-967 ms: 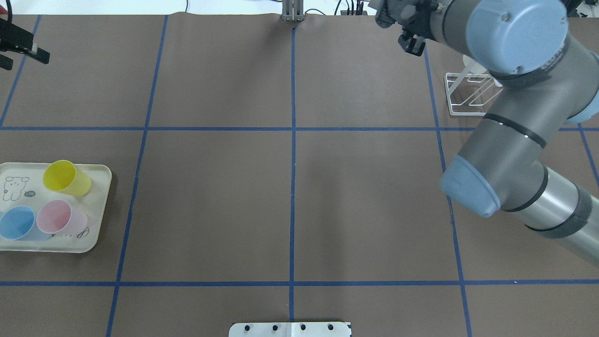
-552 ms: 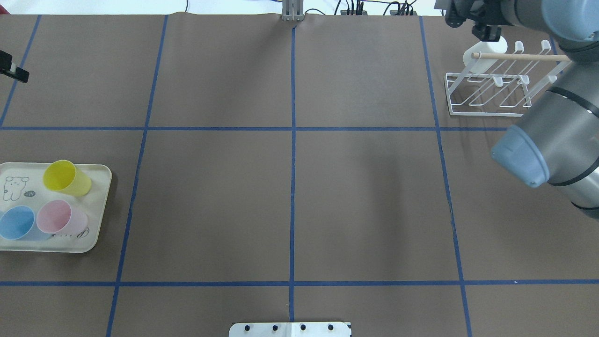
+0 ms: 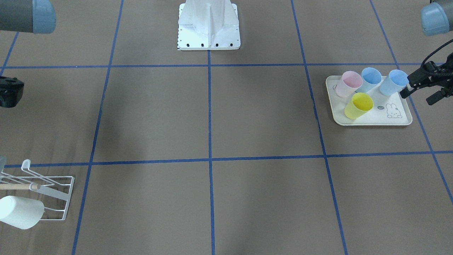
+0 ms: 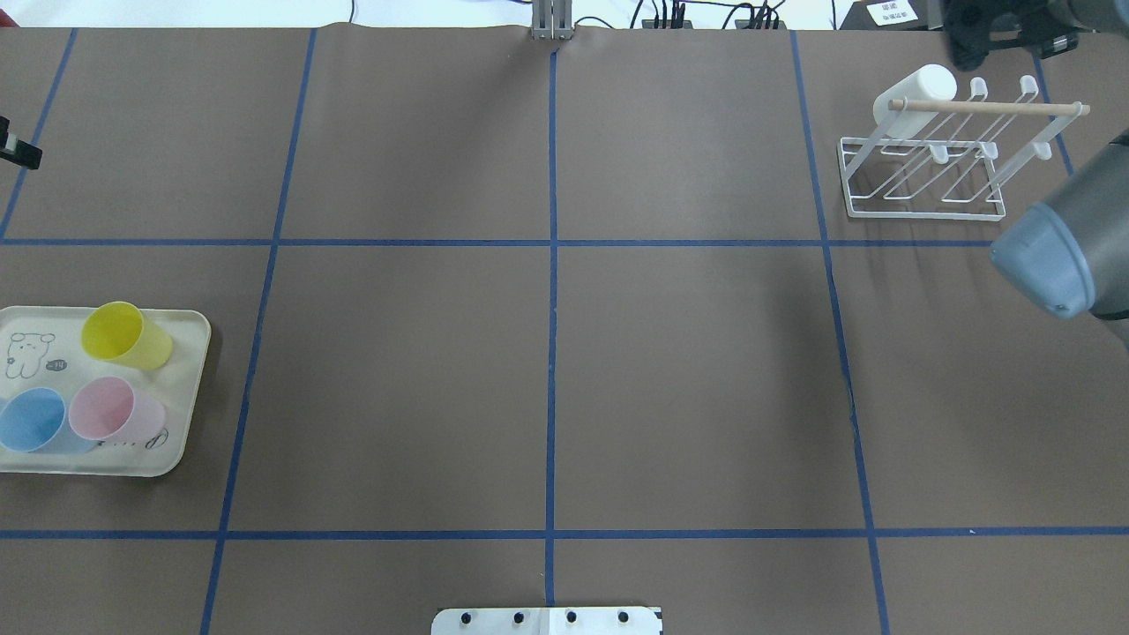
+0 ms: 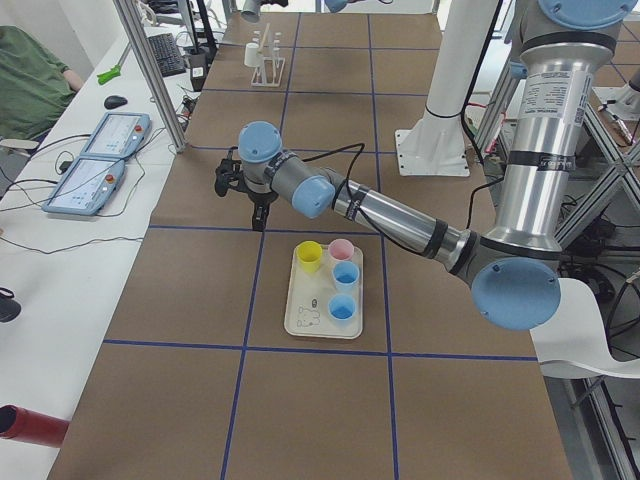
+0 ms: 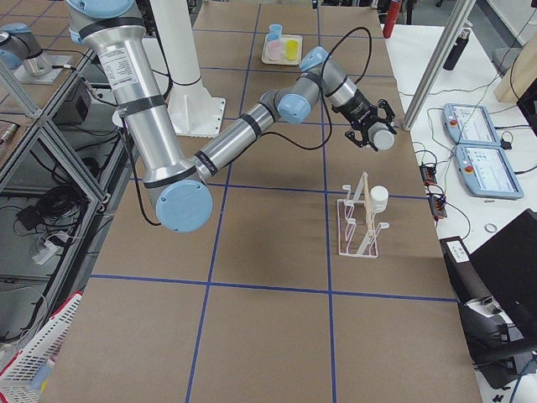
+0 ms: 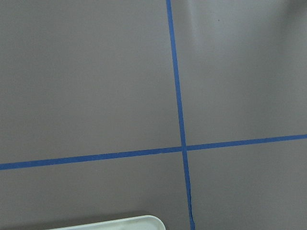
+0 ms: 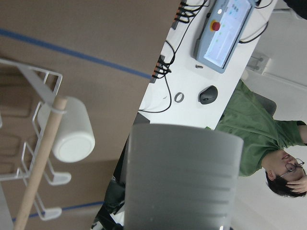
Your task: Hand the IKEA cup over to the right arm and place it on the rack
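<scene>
A white IKEA cup (image 4: 917, 91) hangs tilted on the end prong of the white wire rack (image 4: 926, 190), under its wooden rod (image 4: 988, 107); the right wrist view shows the cup (image 8: 72, 136) too. My right gripper (image 6: 375, 141) hovers beyond the rack, fingers spread, holding a cup. In the overhead view it is a dark shape, the right gripper (image 4: 979, 44), at the top right. My left gripper (image 3: 417, 97) is open and empty in the air beside the tray's end. Pink (image 3: 348, 83), yellow (image 3: 359, 105) and two blue cups (image 3: 393, 82) stand on the tray (image 3: 371, 121).
The right arm's elbow (image 4: 1058, 256) juts in at the right edge of the overhead view, near the rack. The robot's white base (image 3: 208, 24) stands at mid-table. Operator desks with pendants (image 6: 478, 138) line the far side; a person in green (image 8: 249, 129) sits there.
The right arm swung back and to the right off the rack, uncovering the white cup hanging there. The left gripper slid further towards the left edge of the overhead view.
</scene>
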### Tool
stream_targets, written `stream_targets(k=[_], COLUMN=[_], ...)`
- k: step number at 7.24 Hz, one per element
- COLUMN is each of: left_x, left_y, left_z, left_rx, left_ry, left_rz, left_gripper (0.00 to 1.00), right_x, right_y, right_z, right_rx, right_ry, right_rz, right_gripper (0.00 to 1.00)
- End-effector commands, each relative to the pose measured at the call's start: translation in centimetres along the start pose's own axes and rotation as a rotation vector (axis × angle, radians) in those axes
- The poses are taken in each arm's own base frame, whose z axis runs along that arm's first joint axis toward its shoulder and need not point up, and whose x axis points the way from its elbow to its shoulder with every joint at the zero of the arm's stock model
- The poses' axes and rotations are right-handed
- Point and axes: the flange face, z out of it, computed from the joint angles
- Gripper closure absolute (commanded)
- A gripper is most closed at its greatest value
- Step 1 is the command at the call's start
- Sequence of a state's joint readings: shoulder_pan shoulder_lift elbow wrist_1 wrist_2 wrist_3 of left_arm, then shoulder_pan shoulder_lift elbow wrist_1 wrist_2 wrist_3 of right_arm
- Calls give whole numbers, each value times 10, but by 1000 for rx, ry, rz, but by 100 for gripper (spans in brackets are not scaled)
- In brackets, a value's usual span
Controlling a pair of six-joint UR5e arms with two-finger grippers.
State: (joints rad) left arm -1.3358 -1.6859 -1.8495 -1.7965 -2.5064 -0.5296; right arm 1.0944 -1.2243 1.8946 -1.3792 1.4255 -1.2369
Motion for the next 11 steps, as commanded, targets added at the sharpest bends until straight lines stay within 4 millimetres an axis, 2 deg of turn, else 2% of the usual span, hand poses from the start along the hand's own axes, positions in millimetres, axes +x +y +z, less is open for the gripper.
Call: stream_targets(k=[1, 3, 4, 5, 6, 8, 9, 11], left_x=[-2, -2, -2, -2, -2, -2, -2, -2], left_y=[2, 3, 3, 3, 3, 3, 3, 3], left_z=[0, 0, 0, 0, 1, 1, 1, 2], left_rx=[-2, -3, -3, -3, -4, -5, -5, -7], left_ry=[-1, 0, 0, 0, 0, 0, 0, 0], left_rz=[3, 3, 3, 3, 2, -2, -2, -6], left_gripper=[0, 0, 0, 0, 0, 0, 0, 0], right_x=[-12, -26, -31, -38, -50, -69, -69, -74], right_y=[22, 30, 17, -6, -19, -25, -40, -56], right_z=[28, 59, 75, 86, 95, 117, 119, 124], right_rx=[-72, -179, -218, -276, -319, -359, -362, -392], right_ry=[-53, -107, -131, -140, -154, -196, -190, -183], right_rz=[-254, -414, -481, -551, -599, -633, -649, -673], right_gripper=[44, 51, 55, 56, 56, 56, 56, 55])
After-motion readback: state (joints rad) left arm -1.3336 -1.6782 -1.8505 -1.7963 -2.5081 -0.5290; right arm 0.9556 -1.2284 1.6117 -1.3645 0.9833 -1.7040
